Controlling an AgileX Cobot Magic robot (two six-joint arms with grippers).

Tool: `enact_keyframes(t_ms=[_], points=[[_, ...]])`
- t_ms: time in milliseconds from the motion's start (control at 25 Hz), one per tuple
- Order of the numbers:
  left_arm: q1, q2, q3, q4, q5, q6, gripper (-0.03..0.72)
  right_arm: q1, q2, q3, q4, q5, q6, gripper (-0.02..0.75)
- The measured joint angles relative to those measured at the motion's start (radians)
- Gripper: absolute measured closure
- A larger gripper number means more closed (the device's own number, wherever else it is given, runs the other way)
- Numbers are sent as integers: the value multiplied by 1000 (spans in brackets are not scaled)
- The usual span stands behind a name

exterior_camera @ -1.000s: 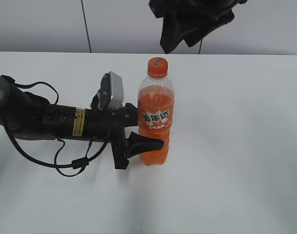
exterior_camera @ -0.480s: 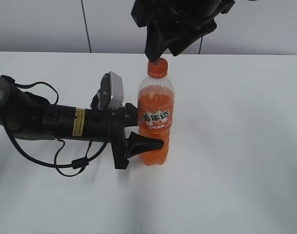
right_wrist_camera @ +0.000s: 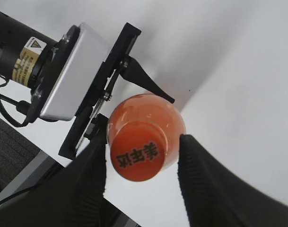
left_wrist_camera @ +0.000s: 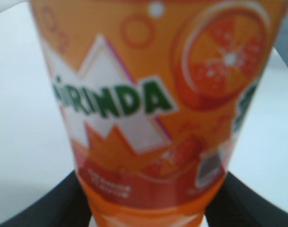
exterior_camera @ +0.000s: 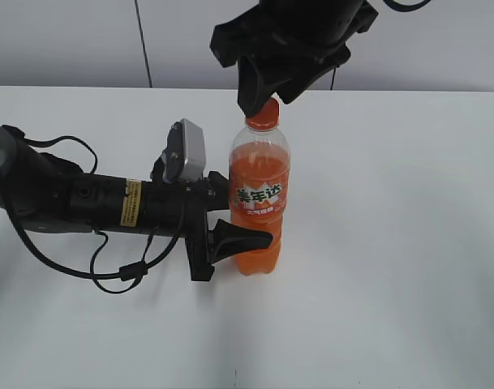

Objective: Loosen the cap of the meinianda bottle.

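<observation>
Two grippers work one upright meinianda bottle on a white table: the left gripper clamps the labelled body from the side, one finger crossing in front of the bottle below the label, while the right gripper sits above, fingers spread wide to either side of the cap. From the right wrist view, the ribbed pads flank the cap without visibly touching it; the one on the left of that view looks close, the other stands a little apart. The likely risk is an off-centre close: if one pad meets the cap first, it may push the neck sideways and tilt the bottle within the lower grip. A grip set too high on the cap could slip off the ribbed sides once twisting begins. Should the left gripper's hold on the slick label prove weak, the whole bottle may spin with the cap rather than letting it loosen.
</observation>
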Motion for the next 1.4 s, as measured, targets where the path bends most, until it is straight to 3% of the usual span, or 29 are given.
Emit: enact_keyframes(t_ms=[720,1080,1240,1400], points=[[0,0,0,-1,0,0,278,0,18,0,-2,0,0,369],[0,0,0,-2,0,0,278,1,18,-1,0,0,-10,465],[0,0,0,-2,1,0,278,1,18,-1,4,0,-118,465],[0,0,0,-1,1,0,278,1,18,-1,7,0,-429,465]])
